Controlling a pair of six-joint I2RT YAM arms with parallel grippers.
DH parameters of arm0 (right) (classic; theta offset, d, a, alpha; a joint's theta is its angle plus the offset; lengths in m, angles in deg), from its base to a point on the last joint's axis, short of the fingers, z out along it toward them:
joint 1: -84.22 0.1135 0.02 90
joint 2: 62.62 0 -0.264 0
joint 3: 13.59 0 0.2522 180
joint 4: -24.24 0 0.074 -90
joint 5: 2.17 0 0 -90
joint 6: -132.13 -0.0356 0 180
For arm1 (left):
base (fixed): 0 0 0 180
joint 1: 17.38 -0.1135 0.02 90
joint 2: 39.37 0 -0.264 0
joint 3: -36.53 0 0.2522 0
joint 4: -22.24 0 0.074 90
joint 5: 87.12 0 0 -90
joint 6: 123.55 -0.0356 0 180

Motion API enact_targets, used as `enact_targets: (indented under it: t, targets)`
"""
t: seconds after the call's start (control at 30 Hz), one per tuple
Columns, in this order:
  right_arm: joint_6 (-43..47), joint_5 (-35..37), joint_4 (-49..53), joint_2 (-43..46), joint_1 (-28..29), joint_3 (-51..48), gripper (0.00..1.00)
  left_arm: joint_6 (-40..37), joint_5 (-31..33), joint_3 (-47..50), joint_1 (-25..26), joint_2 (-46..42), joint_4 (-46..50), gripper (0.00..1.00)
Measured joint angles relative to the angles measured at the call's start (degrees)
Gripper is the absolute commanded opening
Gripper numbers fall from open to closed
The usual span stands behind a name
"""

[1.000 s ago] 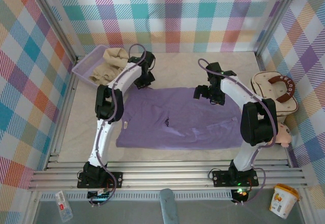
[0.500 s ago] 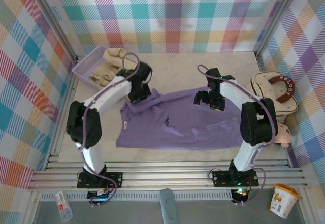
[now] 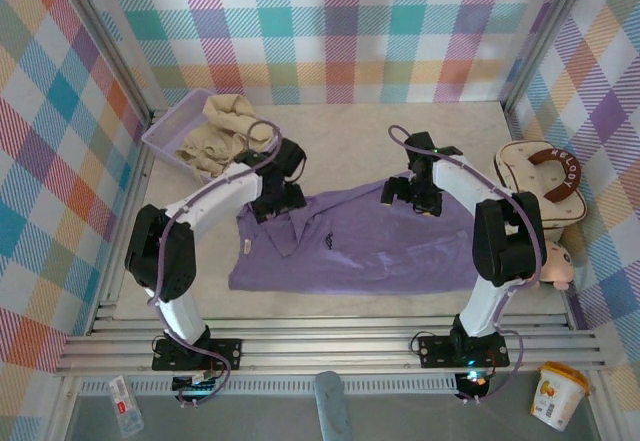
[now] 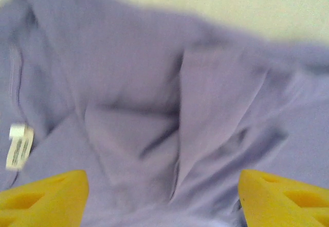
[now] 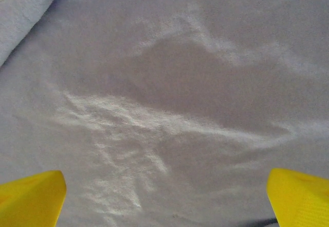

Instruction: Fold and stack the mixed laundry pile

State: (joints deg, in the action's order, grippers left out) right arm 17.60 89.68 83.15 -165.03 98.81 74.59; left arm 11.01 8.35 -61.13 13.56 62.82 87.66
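The lavender-purple T-shirt point(image 3: 350, 246) lies spread in the middle of the table, its far-left part folded inward over the body. A small dark chest mark point(image 3: 327, 242) shows. My left gripper point(image 3: 272, 201) hovers over that folded part, open; in the left wrist view its yellow fingertips point(image 4: 43, 196) stand wide apart above creased purple cloth point(image 4: 154, 108) and a white label point(image 4: 19, 144). My right gripper point(image 3: 415, 199) is open over the shirt's far edge, with smooth purple cloth point(image 5: 169, 98) between its fingertips point(image 5: 31, 198). The cream-beige shirt point(image 3: 222, 126) lies bunched in the basket.
The lavender mesh basket point(image 3: 165, 133) sits at the far left corner. A cream padded bag with a brown handle point(image 3: 545, 181) and a plush toy point(image 3: 556, 263) lie along the right wall. A yogurt cup point(image 3: 555, 393) stands beyond the near rail.
My left gripper pulled the shirt's far-left part inward and toward the near side, then opened and let it go. The right gripper has barely moved and stays open.
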Motion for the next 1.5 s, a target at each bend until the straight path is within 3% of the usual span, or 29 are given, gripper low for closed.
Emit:
enact_targets:
  t: [0.1, 0.23, 0.43, 0.53, 0.7, 0.9, 1.07, 1.3, 1.5]
  targets:
    - [0.00, 0.07, 0.04, 0.00, 0.00, 0.00, 1.00, -0.39, 0.11, -2.93, -1.36, 3.45, -2.40, 0.70]
    - [0.00, 0.48, 0.00, 0.02, 0.00, -0.48, 1.00, -1.77, -1.07, -3.21, -1.36, 8.35, -4.79, 0.56]
    - [-0.02, 1.53, 0.28, 0.39, -0.48, -1.73, 1.00, -3.50, -1.11, -6.86, -1.40, 17.40, -6.64, 0.50]
    - [-0.02, 1.86, 0.39, 1.07, -1.25, -1.77, 1.00, -3.98, -1.07, -8.28, -1.44, 19.45, -7.10, 0.37]
    - [-0.02, 2.45, 0.42, 2.43, -2.58, -1.90, 1.00, -5.55, 0.02, -10.75, -1.46, 19.96, -6.82, 0.05]
    - [0.28, 2.80, 0.85, 2.86, -6.03, -1.75, 1.00, -9.81, 3.04, -18.78, -1.46, 20.20, -4.59, 0.05]
    - [1.14, 3.54, 1.84, 0.44, -9.97, 4.26, 1.00, -15.04, 4.94, -28.89, -1.46, 22.49, -2.38, 0.04]
    - [-1.16, 5.03, 1.88, -12.61, -15.28, 20.57, 0.98, -25.38, 8.20, -38.64, -1.46, 26.77, 0.90, 0.07]
    - [-4.70, 8.79, 2.56, -24.55, -16.57, 31.43, 0.97, -30.60, 6.27, -40.48, -1.44, 26.88, 0.94, 0.07]
